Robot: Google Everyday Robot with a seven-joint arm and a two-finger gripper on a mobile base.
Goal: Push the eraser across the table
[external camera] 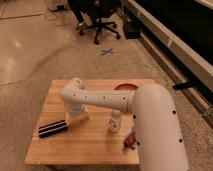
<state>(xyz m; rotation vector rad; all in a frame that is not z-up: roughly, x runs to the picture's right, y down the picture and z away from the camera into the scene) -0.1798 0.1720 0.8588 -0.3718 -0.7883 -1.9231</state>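
Claw (78, 119) low over desk (95, 145), against right end of eraser (53, 128); it is open. My arm reaches left, elbow bent down.

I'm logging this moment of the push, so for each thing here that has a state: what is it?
eraser: lying flat near the table's left edge, close by the gripper.
gripper: down at the table surface, right beside the eraser's right end.
small bottle: standing upright, apart from the gripper.
reddish-brown wrapped item: lying near the right edge, untouched.
red round object: at the far edge, partly hidden by the arm.
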